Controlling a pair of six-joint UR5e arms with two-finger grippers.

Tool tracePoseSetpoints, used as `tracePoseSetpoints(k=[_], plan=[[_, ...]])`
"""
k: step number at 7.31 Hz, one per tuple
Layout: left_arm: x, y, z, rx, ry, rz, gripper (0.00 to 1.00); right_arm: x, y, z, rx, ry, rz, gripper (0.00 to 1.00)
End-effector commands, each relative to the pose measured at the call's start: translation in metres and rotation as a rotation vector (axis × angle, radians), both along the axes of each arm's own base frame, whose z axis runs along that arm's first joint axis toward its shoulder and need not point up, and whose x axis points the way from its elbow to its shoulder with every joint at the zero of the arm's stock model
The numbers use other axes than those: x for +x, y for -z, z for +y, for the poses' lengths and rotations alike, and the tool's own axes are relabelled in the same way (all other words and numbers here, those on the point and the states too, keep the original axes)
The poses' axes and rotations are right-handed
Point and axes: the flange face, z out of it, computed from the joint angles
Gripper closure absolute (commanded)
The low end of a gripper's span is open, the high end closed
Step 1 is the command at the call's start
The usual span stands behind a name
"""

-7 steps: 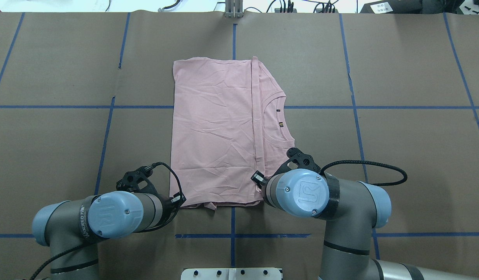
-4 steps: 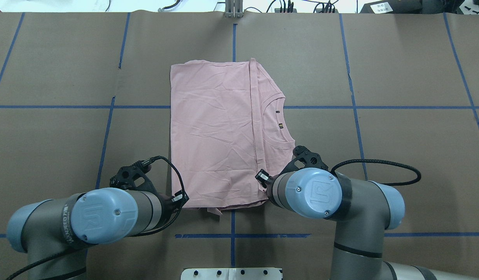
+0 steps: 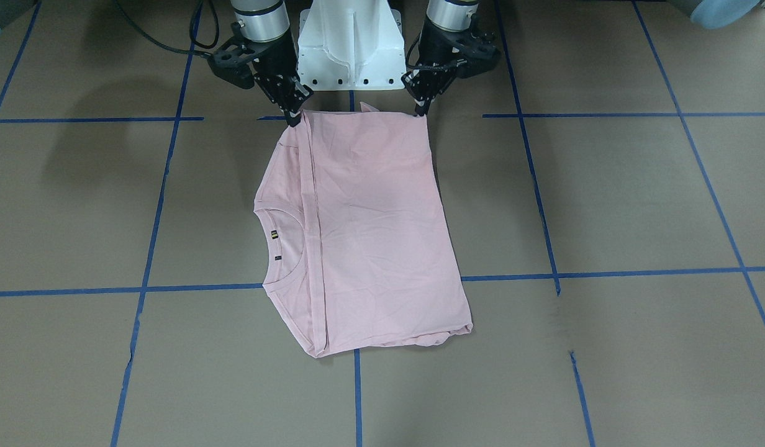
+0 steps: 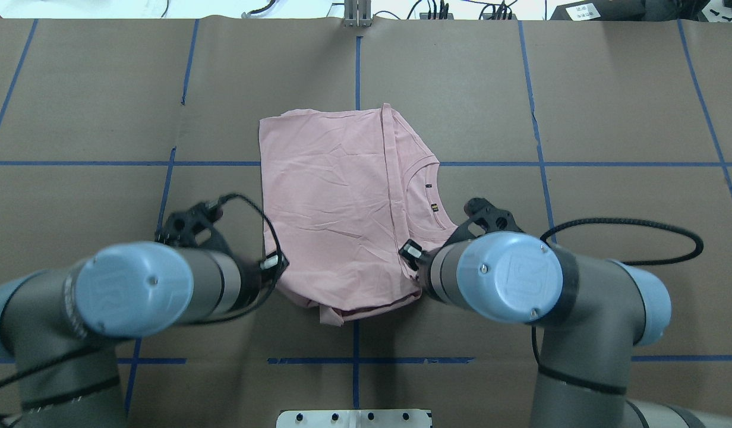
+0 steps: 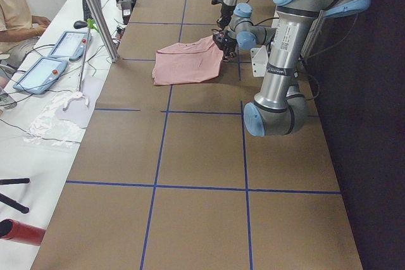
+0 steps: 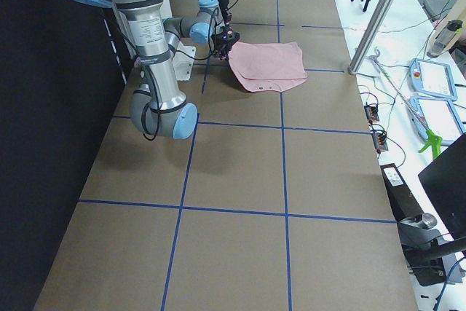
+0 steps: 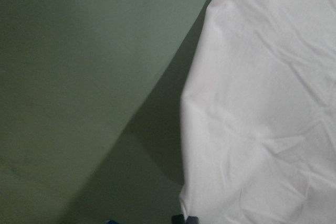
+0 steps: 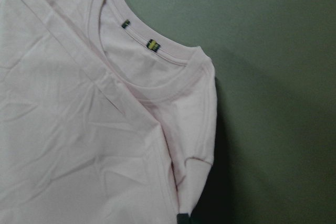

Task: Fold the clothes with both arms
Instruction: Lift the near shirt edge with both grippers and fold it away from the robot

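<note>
The pale pink T-shirt [image 4: 336, 202] lies folded lengthwise on the brown table, its ribbed collar [image 8: 173, 77] and small dark tag [image 8: 152, 44] toward the robot's right. The edge nearest the robot is raised off the table and casts a shadow. In the front-facing view my left gripper [image 3: 420, 112] is shut on one near corner of the T-shirt [image 3: 370, 230]. My right gripper [image 3: 294, 120] is shut on the other near corner, beside the folded strip. From overhead both wrists hide the fingertips. The far half of the shirt rests flat.
The white pedestal base [image 3: 348, 43] stands just behind the grippers. Blue tape lines [image 4: 357, 59] cross the table. In the exterior left view a metal post [image 5: 95, 11], tablets [image 5: 41, 71] and a seated person [image 5: 16, 4] are at the far side bench.
Both arms have risen and moved forward over the table. The shirt's near edge has lifted and travelled away from the robot, so the flat part looks shorter.
</note>
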Motion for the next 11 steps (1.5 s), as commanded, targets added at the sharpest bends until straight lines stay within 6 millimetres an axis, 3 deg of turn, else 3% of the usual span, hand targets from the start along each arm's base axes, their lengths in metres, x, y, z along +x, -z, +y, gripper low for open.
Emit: tracePoseSetpoints(k=[1,3,4,5,7,8,9,10,11], plan=[[-0.017,-0.004,-0.110,0.103,0.096,-0.084,1.00,0.017,0.026,-0.108,-0.011,-0.041,-0.025,1.00],[0.005,-0.036,-0.171,0.154,0.106,-0.149,1.00,-0.017,0.029,-0.196,-0.025,-0.066,-0.036,1.00],[0.016,-0.052,-0.196,0.166,0.119,-0.151,1.00,-0.028,0.019,-0.231,-0.052,-0.049,-0.047,1.00],[0.024,-0.067,-0.212,0.176,0.130,-0.144,1.00,-0.041,0.009,-0.257,-0.053,-0.054,-0.045,1.00],[0.038,-0.077,-0.233,0.209,0.157,-0.170,1.00,-0.058,-0.009,-0.289,-0.026,-0.029,-0.009,1.00],[0.034,-0.084,-0.248,0.232,0.155,-0.184,1.00,-0.065,-0.026,-0.303,-0.018,-0.034,-0.015,1.00],[0.038,-0.106,-0.274,0.277,0.144,-0.210,0.96,-0.075,-0.053,-0.324,-0.003,-0.038,-0.017,0.92],[0.045,-0.137,-0.304,0.348,0.136,-0.219,0.75,-0.089,-0.063,-0.347,0.025,-0.035,-0.013,0.68],[0.040,-0.167,-0.325,0.435,0.158,-0.254,0.53,-0.092,-0.073,-0.368,0.131,0.014,0.040,0.01]])
